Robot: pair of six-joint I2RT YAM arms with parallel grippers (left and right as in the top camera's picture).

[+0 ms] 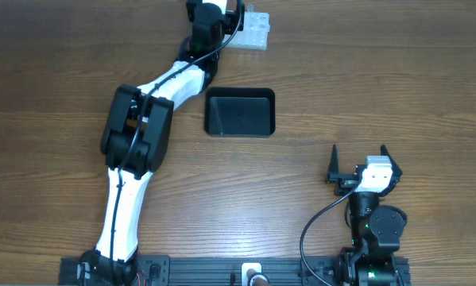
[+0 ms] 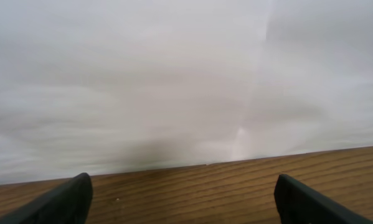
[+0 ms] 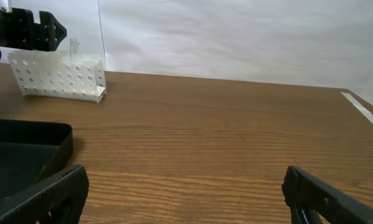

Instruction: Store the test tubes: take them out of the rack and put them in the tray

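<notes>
I counted one white rack (image 1: 253, 32), one black tray (image 1: 239, 112), one test tube (image 3: 74, 48) that I could make out, and two arms: left arm (image 1: 138, 131), right arm (image 1: 373, 218).

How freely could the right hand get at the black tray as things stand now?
Probably yes: the right hand is open, and bare table lies between it and the black tray. The left arm is away at the test tube rack.
</notes>
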